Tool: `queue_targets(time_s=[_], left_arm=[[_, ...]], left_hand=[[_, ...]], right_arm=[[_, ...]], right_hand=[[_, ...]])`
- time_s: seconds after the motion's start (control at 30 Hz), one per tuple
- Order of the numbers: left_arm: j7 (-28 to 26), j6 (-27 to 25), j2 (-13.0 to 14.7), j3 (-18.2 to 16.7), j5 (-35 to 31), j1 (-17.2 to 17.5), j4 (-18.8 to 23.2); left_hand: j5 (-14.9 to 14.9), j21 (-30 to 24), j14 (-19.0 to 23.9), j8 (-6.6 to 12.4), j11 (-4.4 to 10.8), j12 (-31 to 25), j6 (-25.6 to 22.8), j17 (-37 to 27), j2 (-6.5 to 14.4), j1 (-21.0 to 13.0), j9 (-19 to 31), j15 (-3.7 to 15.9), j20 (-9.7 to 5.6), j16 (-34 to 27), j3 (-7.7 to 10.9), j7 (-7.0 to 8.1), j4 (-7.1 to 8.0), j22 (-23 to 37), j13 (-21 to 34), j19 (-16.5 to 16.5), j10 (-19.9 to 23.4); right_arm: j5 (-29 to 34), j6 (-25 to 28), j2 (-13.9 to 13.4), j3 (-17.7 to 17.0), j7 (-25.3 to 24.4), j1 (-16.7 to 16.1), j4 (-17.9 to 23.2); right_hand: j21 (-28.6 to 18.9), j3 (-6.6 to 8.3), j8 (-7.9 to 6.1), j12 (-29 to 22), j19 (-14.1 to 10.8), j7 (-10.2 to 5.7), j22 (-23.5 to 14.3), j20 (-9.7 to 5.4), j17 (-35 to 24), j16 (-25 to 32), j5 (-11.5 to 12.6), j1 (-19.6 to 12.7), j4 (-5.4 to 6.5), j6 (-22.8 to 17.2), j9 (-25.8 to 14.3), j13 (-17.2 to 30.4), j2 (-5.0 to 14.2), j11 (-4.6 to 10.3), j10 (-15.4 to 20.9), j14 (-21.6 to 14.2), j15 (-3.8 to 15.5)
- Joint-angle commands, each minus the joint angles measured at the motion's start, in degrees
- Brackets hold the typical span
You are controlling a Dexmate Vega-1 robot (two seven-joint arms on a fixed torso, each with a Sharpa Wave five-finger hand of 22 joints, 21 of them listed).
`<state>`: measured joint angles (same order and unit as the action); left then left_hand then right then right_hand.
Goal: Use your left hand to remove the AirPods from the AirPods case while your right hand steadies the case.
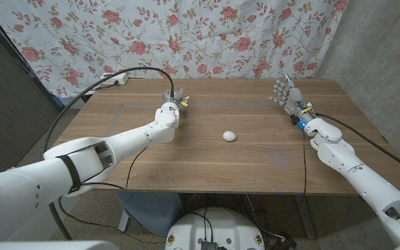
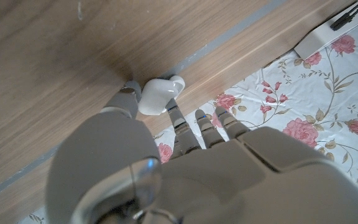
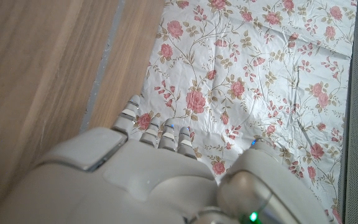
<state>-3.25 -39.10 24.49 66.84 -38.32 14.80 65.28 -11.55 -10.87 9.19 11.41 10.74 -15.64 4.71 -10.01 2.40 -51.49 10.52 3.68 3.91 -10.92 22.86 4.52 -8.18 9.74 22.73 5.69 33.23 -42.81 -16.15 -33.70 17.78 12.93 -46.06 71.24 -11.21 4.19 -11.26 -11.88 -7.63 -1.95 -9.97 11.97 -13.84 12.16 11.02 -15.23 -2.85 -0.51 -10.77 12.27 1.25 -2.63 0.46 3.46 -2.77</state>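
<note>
The white rounded AirPods case [image 1: 229, 136] lies alone near the middle of the wooden table [image 1: 255, 163]. My left hand [image 1: 173, 101] is at the far side of the table, left of the case and well apart from it. In the left wrist view my left hand [image 2: 166, 155] is open, its fingertips beside a small white rounded piece with a short stub, by its look an AirPod [image 2: 157, 96], on the wood. My right hand [image 1: 287, 93] is raised over the far right of the table with its fingers spread, holding nothing and far from the case. In the right wrist view my right hand [image 3: 148, 168] is also empty.
A white power strip [image 1: 114, 80] [image 2: 328, 34] sits at the table's far left edge, with a black cable [image 1: 82, 97] looping from it. A floral cloth [image 1: 186, 35] hangs behind the table. A thin grey line [image 1: 221, 106] runs across the far part of the top.
</note>
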Motion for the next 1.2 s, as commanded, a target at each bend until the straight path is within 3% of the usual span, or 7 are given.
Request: queue_targets(time_s=[0.03,0.17,0.33,0.53,0.73,1.2], left_arm=[[-0.64,-0.48,-0.22,-0.37,-0.36,0.43,0.1],[-2.16,-0.28,-0.35,-0.86,-0.23,0.79,0.01],[-3.21,-0.34,-0.66,-1.19,-0.06,1.1,-0.19],[-5.05,0.39,-0.79,-1.55,0.22,1.67,-0.39],[-5.74,0.48,-0.97,-1.71,0.42,1.86,-0.43],[-4.37,1.17,-0.49,-1.7,1.32,2.22,0.53]], left_hand=[[0.72,-0.09,-0.5,-0.07,-0.57,0.32,0.02,-0.45,-0.54,3.34,0.14,-0.64,1.0,-0.42,-1.57,-0.42,1.19,0.26,0.53,-0.22,-0.58],[0.88,-0.18,-0.2,0.09,-0.42,0.07,-0.46,-0.47,-0.42,4.13,0.15,-0.68,1.21,-0.59,-1.93,-0.52,1.52,0.28,0.66,-0.06,0.2],[0.96,-0.49,0.57,0.36,-0.36,-0.34,-1.39,-0.54,1.39,4.58,0.16,-0.53,1.34,-1.0,-1.76,-0.54,1.96,0.32,0.97,0.73,1.51],[1.04,-0.72,2.28,0.86,-0.1,-1.21,-3.32,-0.36,3.18,3.46,0.18,0.29,1.28,-1.45,-1.01,0.13,1.18,0.33,1.45,1.62,4.05],[1.26,-0.81,3.95,1.2,1.36,-2.34,-5.31,-0.29,4.67,2.05,0.22,1.4,1.24,-1.66,-0.33,0.64,0.15,0.34,2.18,2.38,7.0],[1.3,-0.78,6.07,1.36,1.69,-3.92,-7.37,-0.27,5.48,0.66,0.26,2.56,0.88,-1.74,0.08,0.6,-0.84,0.35,3.2,2.94,10.2]], right_arm=[[-0.37,0.16,-0.2,-0.16,0.11,-0.53,0.62],[-0.37,0.09,-0.24,-0.22,0.05,-0.65,0.72],[-0.44,-0.19,-0.16,-0.3,0.13,-0.7,0.65],[-0.51,-0.15,-0.21,-0.33,0.1,-0.91,0.89],[-0.63,-0.21,-0.43,-0.51,0.02,-1.34,1.41],[-1.26,0.02,-0.42,-0.82,-0.02,-1.78,1.89]], right_hand=[[0.04,0.35,-0.25,-0.19,0.39,-0.16,-0.13,0.08,-0.07,0.47,-0.03,-0.09,-0.34,-0.56,-0.27,0.0,0.45,-0.28,0.06,0.37,0.14],[0.03,0.33,-0.26,-0.21,0.34,-0.18,-0.13,0.05,-0.09,0.51,-0.03,0.02,-0.29,-0.6,-0.27,0.0,0.51,-0.14,0.1,0.33,0.13],[0.01,0.33,-0.26,-0.22,0.3,-0.2,-0.13,0.04,-0.09,0.54,-0.03,0.07,-0.28,-0.63,-0.27,0.0,0.58,-0.09,0.12,0.29,0.21],[-0.02,0.31,-0.27,-0.22,0.21,-0.18,-0.13,0.02,-0.09,0.56,-0.03,0.11,-0.3,-0.67,-0.27,0.0,0.57,-0.07,0.13,0.26,0.24],[-0.02,0.3,-0.28,-0.24,0.19,-0.24,-0.13,0.05,-0.08,0.58,-0.03,0.13,-0.33,-0.73,-0.27,0.0,0.57,-0.04,0.17,0.23,0.24],[0.0,0.31,-0.29,-0.3,0.21,-0.22,-0.13,0.1,-0.05,0.61,-0.02,0.12,-0.41,-0.81,-0.27,-0.01,0.65,0.13,0.34,0.2,0.21]])
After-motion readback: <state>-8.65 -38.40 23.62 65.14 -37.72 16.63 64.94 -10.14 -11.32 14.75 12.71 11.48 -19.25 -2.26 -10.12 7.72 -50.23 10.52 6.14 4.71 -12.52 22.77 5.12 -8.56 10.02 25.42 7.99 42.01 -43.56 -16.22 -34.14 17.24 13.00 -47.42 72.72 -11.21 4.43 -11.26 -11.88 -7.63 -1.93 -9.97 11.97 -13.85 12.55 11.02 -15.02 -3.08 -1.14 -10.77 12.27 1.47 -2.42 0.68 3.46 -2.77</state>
